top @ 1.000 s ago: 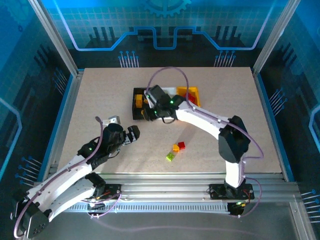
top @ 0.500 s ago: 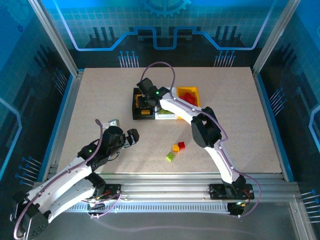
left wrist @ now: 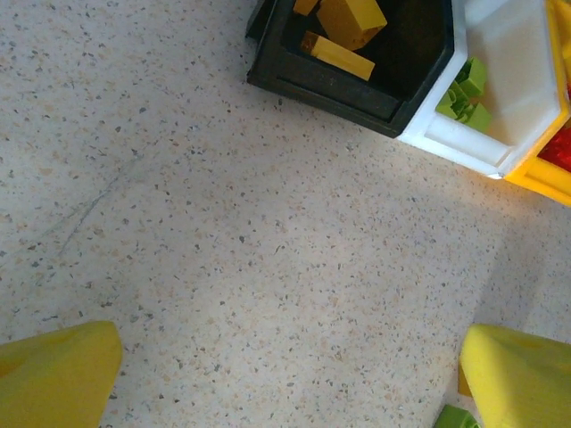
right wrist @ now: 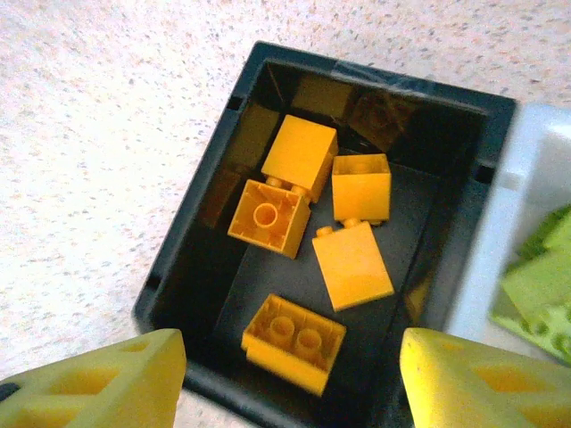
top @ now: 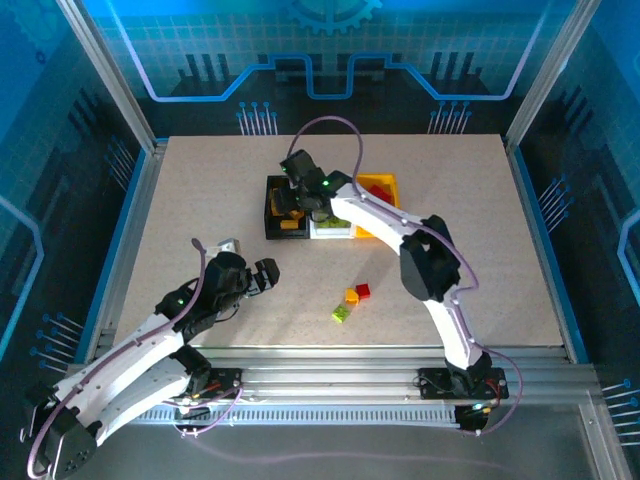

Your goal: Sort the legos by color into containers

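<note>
Tabletop [top: 200, 200] unchanged; right gripper [right wrist: 290, 370] (jaws apart) now over black bin [right wrist: 384, 85]

The worktop [top: 200, 200] is a pale speckled slab, with a faint scratch [left wrist: 89, 209] in it; blue strips [top: 122, 235] run along its left and right edges; aluminium rails [top: 330, 385] line its near edge; a blue circuit-patterned panel [top: 330, 60] stands behind its far edge.
</note>
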`<act>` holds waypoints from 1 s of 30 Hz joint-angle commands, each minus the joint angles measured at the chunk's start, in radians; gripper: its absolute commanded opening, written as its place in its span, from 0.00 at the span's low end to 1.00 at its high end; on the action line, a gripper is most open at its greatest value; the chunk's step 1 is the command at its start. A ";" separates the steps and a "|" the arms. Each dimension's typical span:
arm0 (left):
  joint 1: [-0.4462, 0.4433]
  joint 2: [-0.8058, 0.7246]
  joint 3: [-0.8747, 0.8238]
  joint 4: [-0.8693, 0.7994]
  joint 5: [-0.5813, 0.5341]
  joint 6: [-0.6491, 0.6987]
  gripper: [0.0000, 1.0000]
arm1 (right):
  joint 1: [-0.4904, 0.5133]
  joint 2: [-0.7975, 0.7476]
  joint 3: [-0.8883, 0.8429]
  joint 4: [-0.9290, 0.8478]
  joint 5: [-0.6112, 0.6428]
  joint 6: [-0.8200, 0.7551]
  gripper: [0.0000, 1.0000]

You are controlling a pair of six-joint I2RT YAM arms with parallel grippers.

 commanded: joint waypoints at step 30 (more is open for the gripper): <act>-0.311 1.031 0.701 -0.008 0.233 0.369 0.78 | -0.239 -1.071 -1.159 -0.071 0.088 0.205 0.72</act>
